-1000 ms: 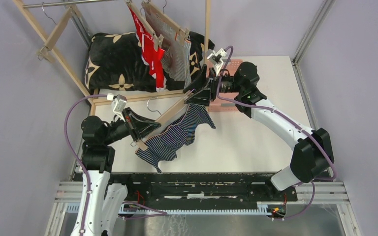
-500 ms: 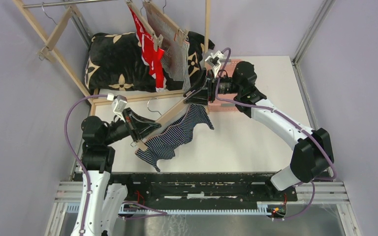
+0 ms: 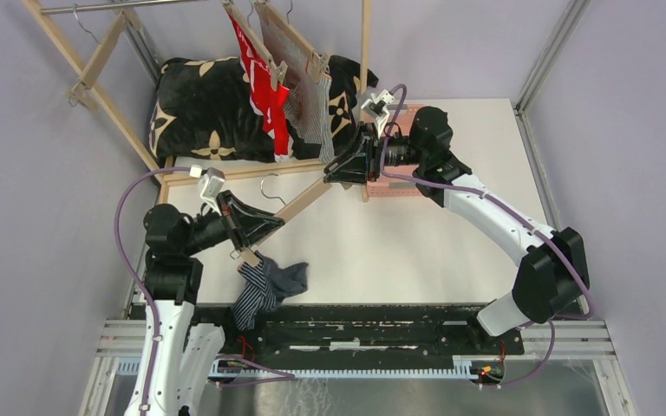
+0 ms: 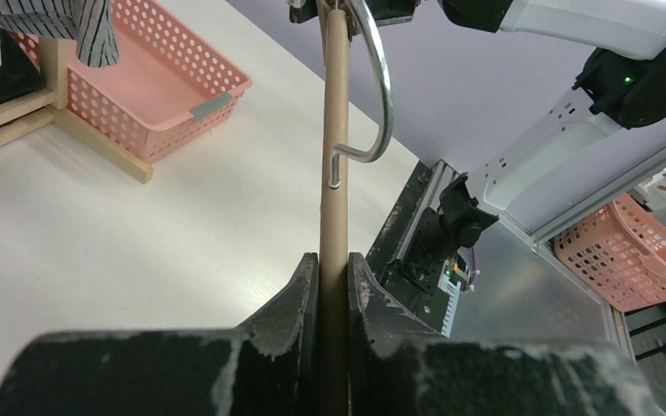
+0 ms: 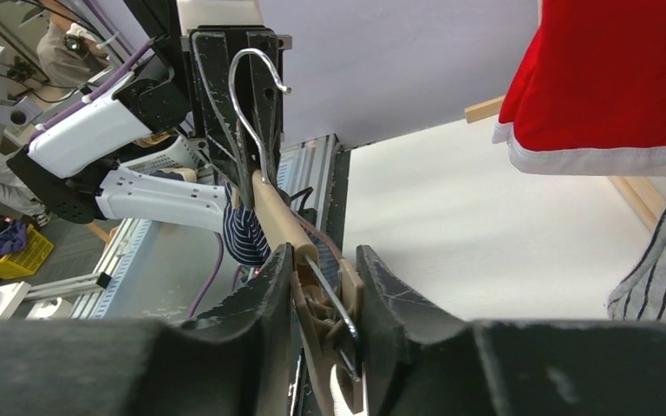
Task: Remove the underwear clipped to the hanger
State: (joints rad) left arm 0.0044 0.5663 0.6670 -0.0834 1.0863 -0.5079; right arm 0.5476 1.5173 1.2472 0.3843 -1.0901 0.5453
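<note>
Left gripper [image 4: 334,260] clenched on hanger [image 3: 302,199] bar, right gripper [image 5: 325,264] gripped right-end clip [image 5: 323,303], I think; navy underwear [image 3: 266,290] dangled from left-end clip [image 3: 247,257].

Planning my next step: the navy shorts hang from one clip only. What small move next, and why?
Probably open the right gripper and back it off the right-end clip, then take the hanger with it so the left gripper can let go. The navy underwear dangles from the left-end clip alone, and the left gripper holds the hanger steady.
</note>
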